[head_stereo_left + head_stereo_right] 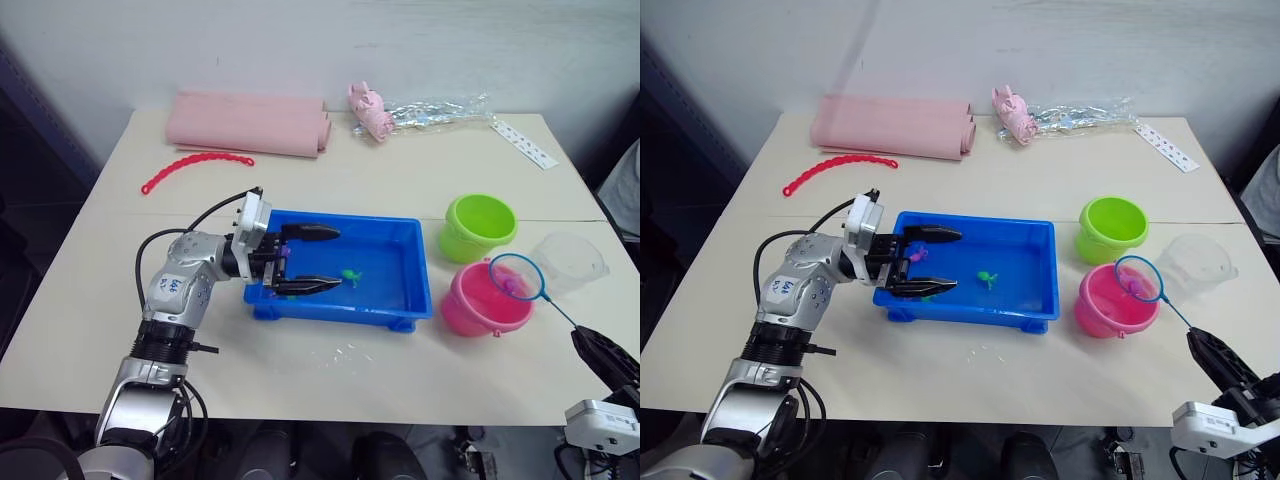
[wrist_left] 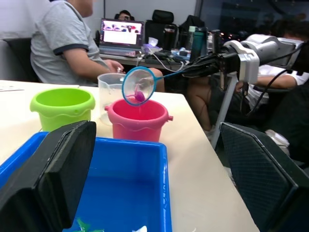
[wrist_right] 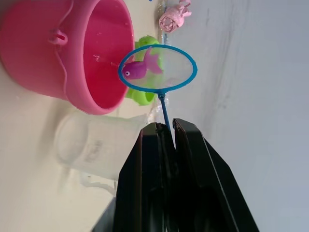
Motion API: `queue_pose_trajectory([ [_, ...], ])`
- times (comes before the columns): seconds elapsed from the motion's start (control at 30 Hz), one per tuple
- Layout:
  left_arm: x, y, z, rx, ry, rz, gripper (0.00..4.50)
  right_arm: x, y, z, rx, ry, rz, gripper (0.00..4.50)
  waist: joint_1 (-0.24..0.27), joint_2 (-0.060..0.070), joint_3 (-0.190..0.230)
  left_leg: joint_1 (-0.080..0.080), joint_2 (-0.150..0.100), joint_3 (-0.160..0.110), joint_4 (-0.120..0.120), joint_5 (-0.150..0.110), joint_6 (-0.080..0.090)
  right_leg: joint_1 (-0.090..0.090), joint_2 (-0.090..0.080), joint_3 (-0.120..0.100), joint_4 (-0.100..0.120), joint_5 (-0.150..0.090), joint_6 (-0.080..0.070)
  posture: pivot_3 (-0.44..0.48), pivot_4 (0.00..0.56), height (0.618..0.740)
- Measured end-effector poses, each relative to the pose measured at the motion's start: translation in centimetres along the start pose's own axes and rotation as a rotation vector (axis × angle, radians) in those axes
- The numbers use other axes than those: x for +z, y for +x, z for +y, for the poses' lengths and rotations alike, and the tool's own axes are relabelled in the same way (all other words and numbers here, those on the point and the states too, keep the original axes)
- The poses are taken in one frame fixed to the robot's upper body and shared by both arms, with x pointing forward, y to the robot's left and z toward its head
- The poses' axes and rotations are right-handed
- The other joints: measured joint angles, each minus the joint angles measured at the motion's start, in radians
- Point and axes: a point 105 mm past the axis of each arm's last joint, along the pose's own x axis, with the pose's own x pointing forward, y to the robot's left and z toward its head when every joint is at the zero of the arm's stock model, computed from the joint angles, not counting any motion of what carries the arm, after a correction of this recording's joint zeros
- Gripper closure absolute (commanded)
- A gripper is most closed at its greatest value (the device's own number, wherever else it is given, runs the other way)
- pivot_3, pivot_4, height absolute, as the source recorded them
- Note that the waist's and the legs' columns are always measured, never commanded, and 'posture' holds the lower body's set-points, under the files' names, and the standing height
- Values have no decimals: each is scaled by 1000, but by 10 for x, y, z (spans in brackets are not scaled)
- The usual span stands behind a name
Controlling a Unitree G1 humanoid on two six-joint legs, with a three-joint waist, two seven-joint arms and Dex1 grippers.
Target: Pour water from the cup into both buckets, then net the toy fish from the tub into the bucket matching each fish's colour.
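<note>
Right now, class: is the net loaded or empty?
Loaded: the net carries one pink fish, held above the pink bucket.

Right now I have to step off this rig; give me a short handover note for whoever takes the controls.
Right gripper: shut on the thin blue handle of the blue-hooped net, held over the hot pink plastic bucket with a magenta toy fish in the mesh.
Left gripper: open, fingers over the left end of the shallow blue plastic tub, holding nothing.
Lime green bucket stands behind the pink one; the clear plastic measuring cup stands to their right.
Done: this pink fish netted.
Left: tip it into the pink bucket, then net the pink and green fish in the tub into the buckets of their colours.
</note>
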Motion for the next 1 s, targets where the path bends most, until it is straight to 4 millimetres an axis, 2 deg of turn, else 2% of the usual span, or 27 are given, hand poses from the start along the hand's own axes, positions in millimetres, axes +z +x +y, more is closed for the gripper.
queue_pose_trajectory([
  [0.07, -5, -1, -2, 5, -18, 1, 35, 1, 1, 1, -5, -53, -7, 4500, 0, 0, 0, 0, 0, 0, 0, 0, 0, 0, 0, 0, 0, 0, 0, 0, 150, 740],
  [0.23, -3, 3, -1, 7, -13, -11, 35, -1, 4, -2, -17, -151, -9, 4500, 0, 0, 0, 1, 0, 1, 0, 0, -1, 0, 1, 2, 0, 0, 0, 0, 150, 740],
  [0.5, -1, 4, 0, 9, 0, -17, 35, 8, -2, 16, 20, -123, -1, 4500, 0, 0, 0, 1, 1, 1, -1, 0, -1, 0, 1, 2, 0, 0, 0, 0, 150, 740],
  [0.63, -2, 4, 1, 10, -2, -12, 35, 4, 3, 4, -35, -150, 40, 4500, -1, 0, 0, 1, 1, 2, -1, 0, -1, 0, 1, 3, 0, 0, 0, 0, 150, 740],
  [0.83, 0, 6, 3, 13, 17, -10, 35, 4, 8, -1, -30, -182, 14, 4500, 0, 0, 0, 1, 1, 2, -1, 0, -1, 0, 1, 3, 0, 0, 0, 0, 150, 740],
  [0.93, -3, 5, 3, 26, 11, -11, 35, 24, 18, 8, -15, -145, -71, 4500, -1, 0, 0, 1, 1, 2, -1, 0, -1, 0, 2, 3, 1, 0, 0, 0, 150, 740],
  [1.0, -3, 5, 4, 35, 4, -13, 35, 24, 20, 10, -11, -146, -63, 4500, -1, 1, 0, 1, 1, 2, -1, 0, -1, -1, 2, 3, 1, 0, 0, 0, 150, 740],
])
